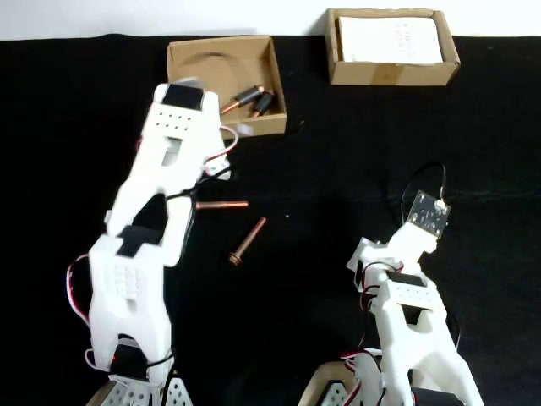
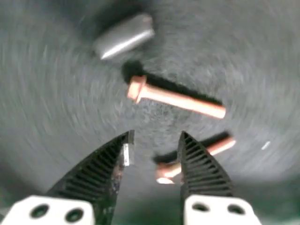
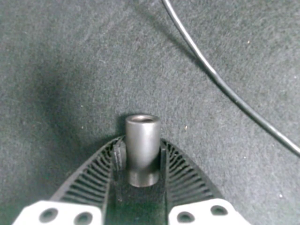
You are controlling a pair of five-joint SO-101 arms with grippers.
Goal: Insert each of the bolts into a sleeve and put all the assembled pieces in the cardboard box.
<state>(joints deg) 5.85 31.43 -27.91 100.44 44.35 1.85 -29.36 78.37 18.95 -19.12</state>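
OK, L gripper (image 2: 156,135): jaws spread, nothing between them, hanging over the black mat (image 2: 51,117). One copper bolt (image 2: 176,99) lies crosswise just ahead of the tips. 2nd bolt (image 2: 220,146) sits partly behind one finger. Grey sleeve (image 2: 124,36) is farther out, past the first bolt. R gripper (image 3: 142,140): pinching a dark sleeve (image 3: 142,136), open end pointing away from the wrist; black cable (image 3: 225,89) on the mat beyond. The cardboard box (image 1: 182,59) is past the L arm (image 1: 161,169), w/ assembled pieces (image 1: 252,100) inside.
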